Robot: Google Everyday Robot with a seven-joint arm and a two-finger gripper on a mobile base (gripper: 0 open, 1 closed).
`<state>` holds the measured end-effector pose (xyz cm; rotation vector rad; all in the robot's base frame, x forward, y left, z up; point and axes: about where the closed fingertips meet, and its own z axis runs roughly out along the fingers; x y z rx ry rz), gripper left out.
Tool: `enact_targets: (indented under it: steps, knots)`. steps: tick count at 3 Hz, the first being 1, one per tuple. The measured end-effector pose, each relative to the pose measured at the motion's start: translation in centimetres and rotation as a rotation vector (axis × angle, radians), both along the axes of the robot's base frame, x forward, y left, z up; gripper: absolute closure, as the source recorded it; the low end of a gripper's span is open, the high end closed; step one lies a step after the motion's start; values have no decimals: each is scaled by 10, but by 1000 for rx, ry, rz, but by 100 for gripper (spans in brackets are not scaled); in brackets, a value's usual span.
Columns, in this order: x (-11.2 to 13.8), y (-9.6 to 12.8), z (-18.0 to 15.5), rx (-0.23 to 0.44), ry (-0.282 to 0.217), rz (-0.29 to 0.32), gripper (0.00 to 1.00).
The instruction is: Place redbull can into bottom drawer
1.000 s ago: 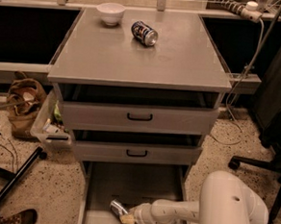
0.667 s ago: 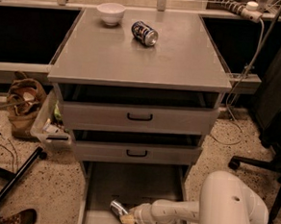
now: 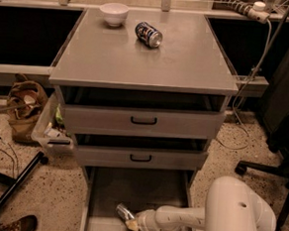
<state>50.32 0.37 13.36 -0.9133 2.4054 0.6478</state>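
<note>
Your gripper [image 3: 131, 222] is low inside the pulled-out bottom drawer [image 3: 104, 189], at its near end, with the arm reaching in from the right. Its fingers are letting go of the redbull can [image 3: 124, 211], which juts out tilted toward the far left. On the desk [image 3: 138, 62], the dark blue can [image 3: 148, 34] lies near the white bowl [image 3: 114, 12].

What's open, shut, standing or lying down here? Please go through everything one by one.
bottom drawer: pulled out, open.
middle drawer: out a little.
top drawer: out a little.
redbull can: tilted, low inside the bottom drawer, at the gripper's tip.
gripper: reached into the bottom drawer, at the redbull can.
blue can: lying on its side on the cabinet top.
bowl: upright on the cabinet top.
</note>
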Motion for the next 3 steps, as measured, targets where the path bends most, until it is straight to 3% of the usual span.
enact_targets:
  steps: [1, 2, 3]
  knots:
    - [0, 0, 0, 0, 0, 0, 12]
    - [0, 0, 0, 0, 0, 0, 0]
    - [0, 0, 0, 0, 0, 0, 0]
